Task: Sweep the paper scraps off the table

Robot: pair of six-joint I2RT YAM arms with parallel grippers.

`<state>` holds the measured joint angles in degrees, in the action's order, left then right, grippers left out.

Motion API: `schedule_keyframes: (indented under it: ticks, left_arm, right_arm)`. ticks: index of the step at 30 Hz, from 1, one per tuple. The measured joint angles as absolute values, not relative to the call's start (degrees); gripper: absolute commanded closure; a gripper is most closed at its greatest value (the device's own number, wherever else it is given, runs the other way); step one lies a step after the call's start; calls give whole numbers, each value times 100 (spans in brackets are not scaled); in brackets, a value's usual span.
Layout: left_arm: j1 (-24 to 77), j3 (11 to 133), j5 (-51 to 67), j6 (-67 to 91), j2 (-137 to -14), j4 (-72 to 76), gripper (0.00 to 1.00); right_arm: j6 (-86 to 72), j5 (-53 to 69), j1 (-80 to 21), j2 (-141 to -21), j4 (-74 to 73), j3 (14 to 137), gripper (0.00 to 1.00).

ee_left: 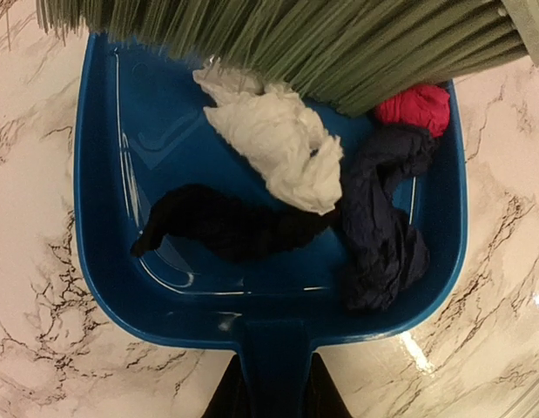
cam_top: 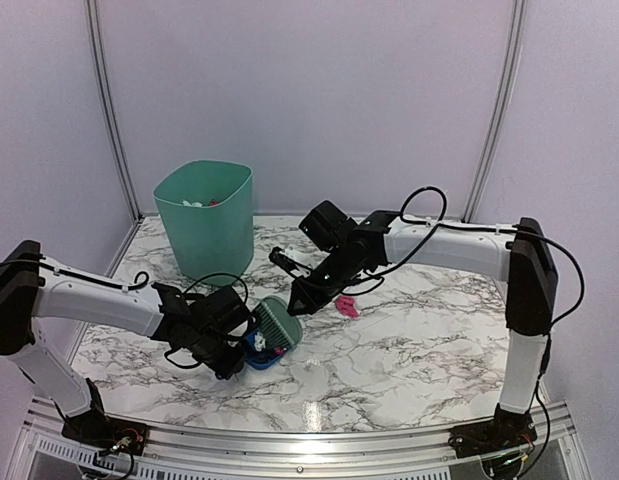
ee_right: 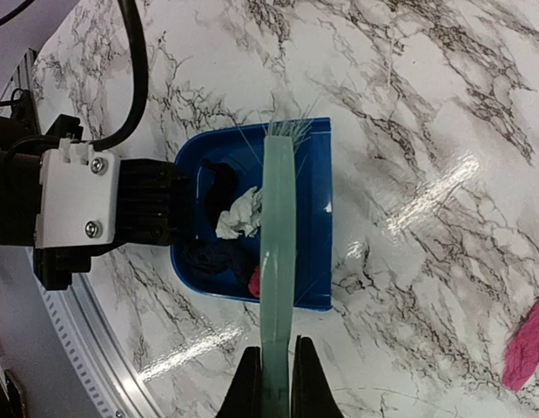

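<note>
while right hand [ee_right: 275, 350] clamps brush [ee_right: 278, 226], dustpan [ee_right: 313, 218] beneath

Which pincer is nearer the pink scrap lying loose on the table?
Right. The right pincer, holding the brush, is close by the pink scrap; the left pincer sits farther off, past the dustpan.

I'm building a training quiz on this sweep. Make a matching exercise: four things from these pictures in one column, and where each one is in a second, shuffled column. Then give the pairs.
Things
1. white scrap
2. pink scrap
3. brush
4. dustpan

Places
A. lying on the bare table
B. clamped in the right gripper
C. inside the dustpan
D. handle clamped in the left gripper

Pairs: 1-C, 2-A, 3-B, 4-D.
</note>
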<state>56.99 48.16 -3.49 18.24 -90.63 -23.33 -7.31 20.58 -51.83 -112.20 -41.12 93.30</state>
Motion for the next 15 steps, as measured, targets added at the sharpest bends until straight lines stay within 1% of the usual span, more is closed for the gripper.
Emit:
schedule_keyframes:
  ticks: [7, 15]
  left_arm:
    - [5699, 4567, -397, 1559, -8875, -2060, 100]
    - [5699, 4193, -395, 1404, -8534, -1772, 100]
  right_arm:
    - [-943, 2176, -5190, -11050, -4095, 9196, 100]
    - [-1142, 1931, -5190, -10890, -4171, 9196, 100]
